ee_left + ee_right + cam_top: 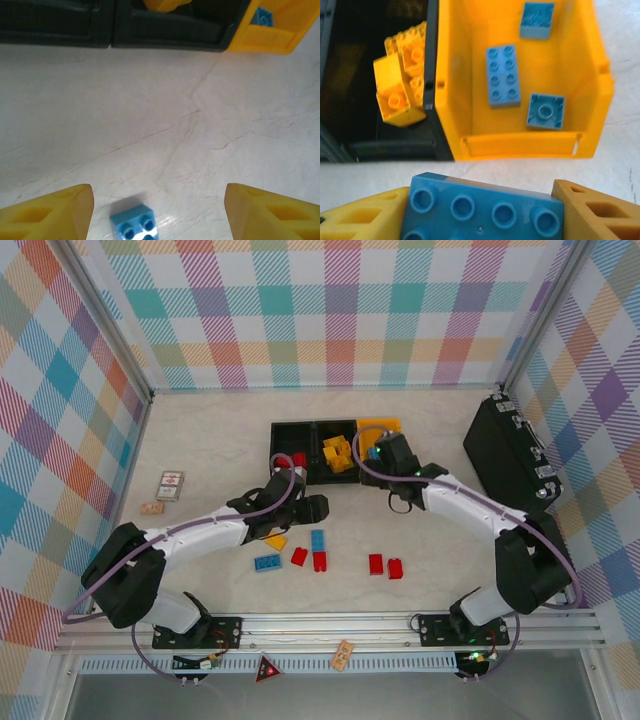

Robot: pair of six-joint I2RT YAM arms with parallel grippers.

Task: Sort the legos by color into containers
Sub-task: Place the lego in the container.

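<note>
Right pincer [481,216] clamps blue brick [485,202] near yellow-orange bin [520,144].

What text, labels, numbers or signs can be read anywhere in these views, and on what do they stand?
No text is legible.
Printed card at the left: red and dark print, too small to read.
Small tan card beside it: too small.
Tan tag below the front rail: blurred.
Red triangle beside it: symbol unreadable.

White arm shells [205,533], black joints [125,578], lilac cables [190,524], yellow pincer fingers [50,212]
</note>
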